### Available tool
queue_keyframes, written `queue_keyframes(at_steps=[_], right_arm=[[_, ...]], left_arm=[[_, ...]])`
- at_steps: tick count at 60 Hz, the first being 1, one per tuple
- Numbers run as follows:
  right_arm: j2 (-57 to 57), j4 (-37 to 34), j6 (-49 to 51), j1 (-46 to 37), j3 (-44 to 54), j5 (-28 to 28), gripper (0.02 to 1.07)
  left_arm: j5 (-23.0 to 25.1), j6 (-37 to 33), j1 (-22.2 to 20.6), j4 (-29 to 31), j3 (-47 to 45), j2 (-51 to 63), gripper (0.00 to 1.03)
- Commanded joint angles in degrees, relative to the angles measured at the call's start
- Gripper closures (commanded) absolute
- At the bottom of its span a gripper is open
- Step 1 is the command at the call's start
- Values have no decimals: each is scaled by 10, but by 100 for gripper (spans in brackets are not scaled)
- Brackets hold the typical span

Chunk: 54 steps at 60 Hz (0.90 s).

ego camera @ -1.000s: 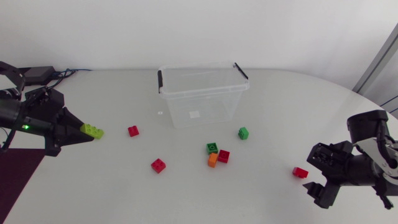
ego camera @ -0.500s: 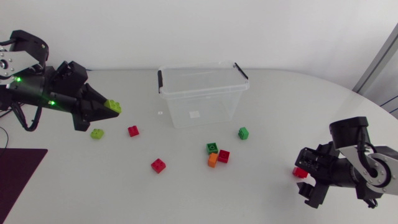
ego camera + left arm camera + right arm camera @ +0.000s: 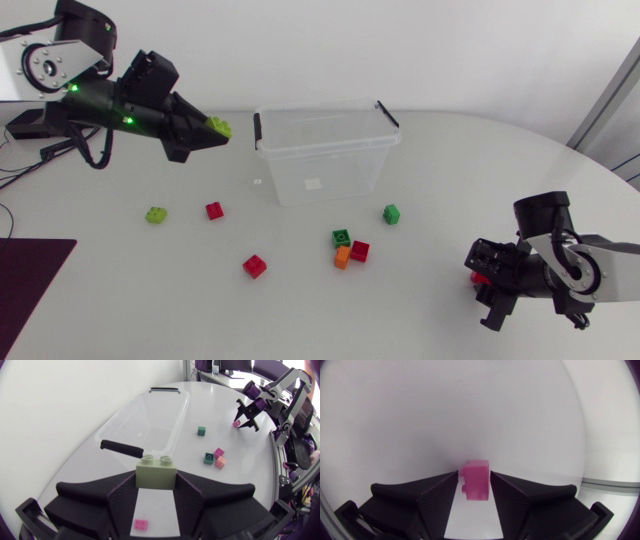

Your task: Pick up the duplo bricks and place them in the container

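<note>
Bricks: nine in all, white counter [image 3: 450, 180], clear container [image 3: 300, 178] at its back, plain wall behind.
Four red, two lime, two green, one orange. Left hand [image 3: 208, 134] clamped on a lime brick [image 3: 156, 472], raised beside the container. Right hand [image 3: 474, 480] around a red brick [image 3: 480, 277] on the counter, grip can't tell.
</note>
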State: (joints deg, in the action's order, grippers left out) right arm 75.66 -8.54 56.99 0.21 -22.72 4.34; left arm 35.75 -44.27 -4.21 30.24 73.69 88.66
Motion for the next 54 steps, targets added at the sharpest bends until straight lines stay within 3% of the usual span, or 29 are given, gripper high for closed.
queue_keyframes(at_steps=[1,17,43,50,54], right_arm=[[14,-5,-6,-12,0,1,77],[-53,-60,-44,-4,-47,-16,80],[-65,-117,-159,36,-194,-76,79],[-54,-125,-191,45,-238,-92,79],[-46,-128,-207,52,-266,-95,79]], left_arm=[[2,34,-19,-17,33,32,69],[-27,83,-80,-81,92,113,69],[-74,127,-107,-126,196,247,65],[-89,134,-108,-126,204,253,40],[-89,139,-102,-126,206,247,14]])
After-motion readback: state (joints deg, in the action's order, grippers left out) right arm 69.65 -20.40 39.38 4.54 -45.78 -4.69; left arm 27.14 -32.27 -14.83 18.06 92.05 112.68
